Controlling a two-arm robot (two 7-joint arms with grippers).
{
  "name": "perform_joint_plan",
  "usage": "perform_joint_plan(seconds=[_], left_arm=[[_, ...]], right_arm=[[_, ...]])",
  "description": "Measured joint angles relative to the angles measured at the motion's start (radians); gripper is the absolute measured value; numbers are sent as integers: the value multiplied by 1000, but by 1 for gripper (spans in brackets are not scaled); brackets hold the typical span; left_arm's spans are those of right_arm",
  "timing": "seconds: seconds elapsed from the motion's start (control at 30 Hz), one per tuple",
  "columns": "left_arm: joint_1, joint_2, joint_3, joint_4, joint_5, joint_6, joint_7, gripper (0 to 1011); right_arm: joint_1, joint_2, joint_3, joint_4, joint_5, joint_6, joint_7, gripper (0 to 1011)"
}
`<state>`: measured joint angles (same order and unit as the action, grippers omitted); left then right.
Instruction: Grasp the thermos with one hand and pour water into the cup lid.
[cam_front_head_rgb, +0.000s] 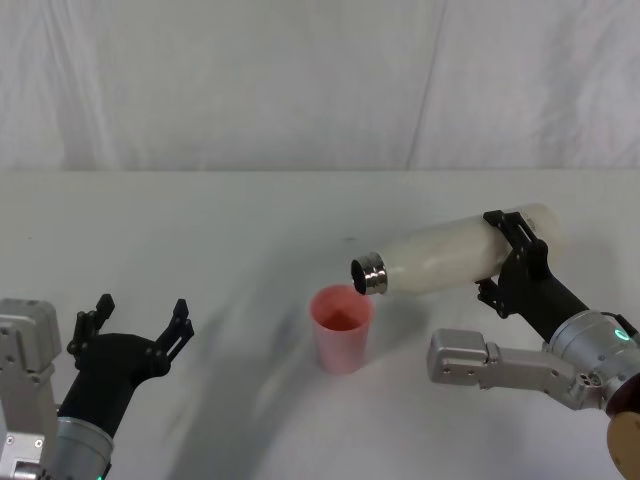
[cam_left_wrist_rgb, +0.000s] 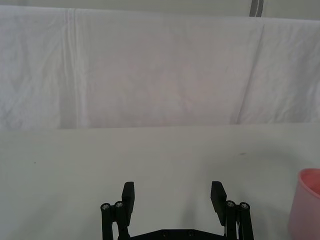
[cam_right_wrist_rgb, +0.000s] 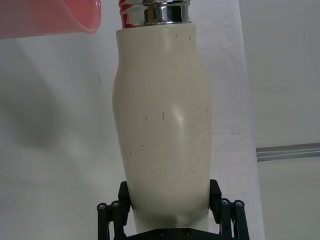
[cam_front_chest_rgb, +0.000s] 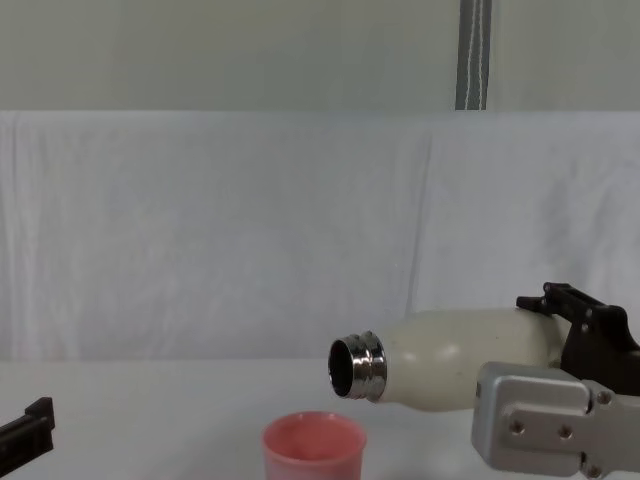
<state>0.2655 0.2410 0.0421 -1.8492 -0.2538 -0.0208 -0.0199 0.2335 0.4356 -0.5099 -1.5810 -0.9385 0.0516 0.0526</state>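
While the head view looks down on the white table (cam_front_head_rgb: 200, 220), the right gripper (cam_front_head_rgb: 515, 262) clamps the lower body of the thermos (cam_front_head_rgb: 445, 260), which lies nearly horizontal in the air with its steel neck just above the rim of the cup lid; no stream is visible. The left gripper (cam_front_head_rgb: 138, 322) hovers spread and empty, well to the cup's left.

From the left wrist, its fingers (cam_left_wrist_rgb: 128, 195) stand apart over bare table, the pink cup at the edge.

From the right wrist, the matte cream shell shows fine scuffs, swelling at the shoulder and narrowing toward the base where the pads (cam_right_wrist_rgb: 125, 192) pinch it. I judge that smooth, rigid wall slippery and the bottle fairly heavy if full, so a hold nearer mid-body seems safer.

In the chest view, the shiny threaded mouth hangs above the thin-walled plastic cup, likely light and easily tipped.
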Motion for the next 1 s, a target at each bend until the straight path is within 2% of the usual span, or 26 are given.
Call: perform_joint_plan(seconds=[1.0], left_arm=[[0,0,0,0,0,0,0,1001]], right_arm=[[-3,3,0,-7,-6,6,-2,951]])
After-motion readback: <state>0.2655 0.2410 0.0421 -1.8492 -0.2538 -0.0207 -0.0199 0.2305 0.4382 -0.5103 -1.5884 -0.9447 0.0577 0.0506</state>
